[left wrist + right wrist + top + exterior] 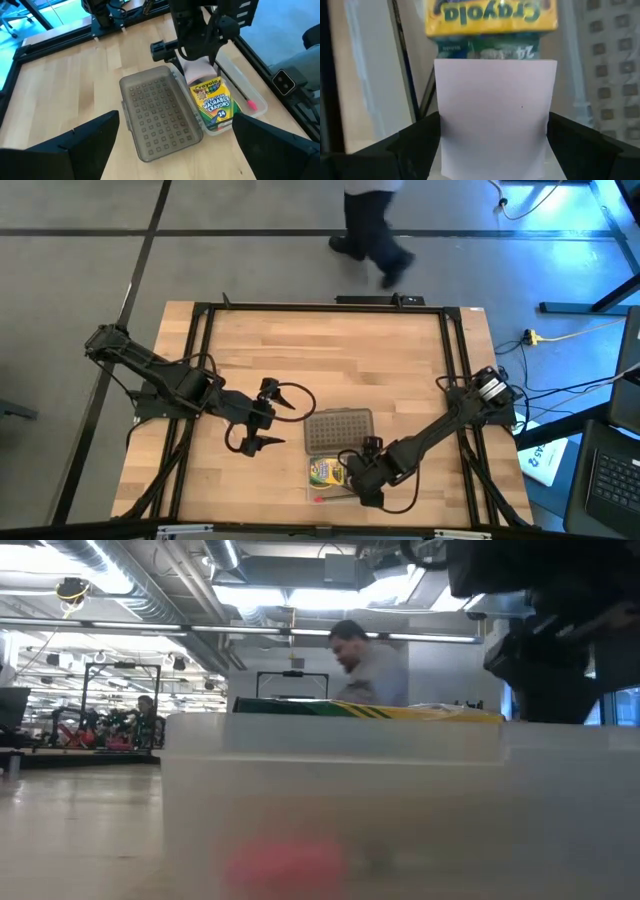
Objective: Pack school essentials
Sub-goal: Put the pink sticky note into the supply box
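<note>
A clear plastic case (252,95) lies at the table's near middle, its grey dotted lid (160,112) folded open flat beside it. A green-yellow crayon box (212,100) lies flat in the case, with a dark, pink-ended pencil (242,97) along the case's wall. My right gripper (362,475) hangs over the case, shut on a pink square pad (495,125) next to the crayon box's top end (490,15). My left gripper (268,416) waits open above the wood, left of the lid. Scissors and eraser are out of view. My right gripper pinches the pink pad between its two fingers, one on each opposite side edge (439,132). The fingers come steeply from above. The pad (200,70) lies flat-faced below the gripper, over the case's end beyond the crayon box; whether it rests there I cannot tell.
Black frame rails (195,380) run along the table's left, right and far sides. A person (370,230) walks past beyond the far edge. Cables and a laptop (610,470) sit off the table's right. Bare wood spreads across the far half.
</note>
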Controlling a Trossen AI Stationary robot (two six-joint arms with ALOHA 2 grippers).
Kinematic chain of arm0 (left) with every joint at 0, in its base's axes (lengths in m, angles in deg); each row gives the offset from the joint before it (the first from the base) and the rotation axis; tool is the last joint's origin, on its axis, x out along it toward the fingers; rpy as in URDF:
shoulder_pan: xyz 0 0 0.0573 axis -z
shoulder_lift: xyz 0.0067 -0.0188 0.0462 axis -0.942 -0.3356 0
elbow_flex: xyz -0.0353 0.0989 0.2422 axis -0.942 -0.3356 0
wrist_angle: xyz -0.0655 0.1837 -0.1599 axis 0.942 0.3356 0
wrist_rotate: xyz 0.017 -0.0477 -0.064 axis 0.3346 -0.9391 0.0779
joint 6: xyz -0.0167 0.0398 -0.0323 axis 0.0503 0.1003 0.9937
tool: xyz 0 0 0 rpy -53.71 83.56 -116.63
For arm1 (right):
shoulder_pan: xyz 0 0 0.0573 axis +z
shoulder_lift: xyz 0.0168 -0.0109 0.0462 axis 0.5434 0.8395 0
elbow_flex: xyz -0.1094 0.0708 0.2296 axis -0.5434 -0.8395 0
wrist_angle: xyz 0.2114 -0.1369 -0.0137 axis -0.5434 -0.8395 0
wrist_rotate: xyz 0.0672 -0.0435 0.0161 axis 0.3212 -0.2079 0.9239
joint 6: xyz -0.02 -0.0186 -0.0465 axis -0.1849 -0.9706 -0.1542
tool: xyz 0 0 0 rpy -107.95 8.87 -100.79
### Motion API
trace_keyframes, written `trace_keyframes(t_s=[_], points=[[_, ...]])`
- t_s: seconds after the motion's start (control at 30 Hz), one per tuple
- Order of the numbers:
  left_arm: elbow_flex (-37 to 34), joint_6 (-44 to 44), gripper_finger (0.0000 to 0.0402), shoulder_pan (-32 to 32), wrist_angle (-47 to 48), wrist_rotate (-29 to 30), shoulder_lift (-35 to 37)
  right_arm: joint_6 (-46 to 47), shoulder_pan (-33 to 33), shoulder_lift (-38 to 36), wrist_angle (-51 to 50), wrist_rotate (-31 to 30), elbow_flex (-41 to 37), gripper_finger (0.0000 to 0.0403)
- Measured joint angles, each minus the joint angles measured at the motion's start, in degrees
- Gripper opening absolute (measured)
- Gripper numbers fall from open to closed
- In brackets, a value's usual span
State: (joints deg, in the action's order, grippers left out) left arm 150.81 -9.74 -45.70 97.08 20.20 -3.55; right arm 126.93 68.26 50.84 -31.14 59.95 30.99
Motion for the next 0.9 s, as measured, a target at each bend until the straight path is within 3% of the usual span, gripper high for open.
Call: trace_keyframes(t_s=[0.9], points=[[0.0, 0.0, 0.0383, 0.1, 0.0, 0.0, 0.0, 0.2, -0.2, 0.3, -0.1, 1.0, 0.0, 0.0346]])
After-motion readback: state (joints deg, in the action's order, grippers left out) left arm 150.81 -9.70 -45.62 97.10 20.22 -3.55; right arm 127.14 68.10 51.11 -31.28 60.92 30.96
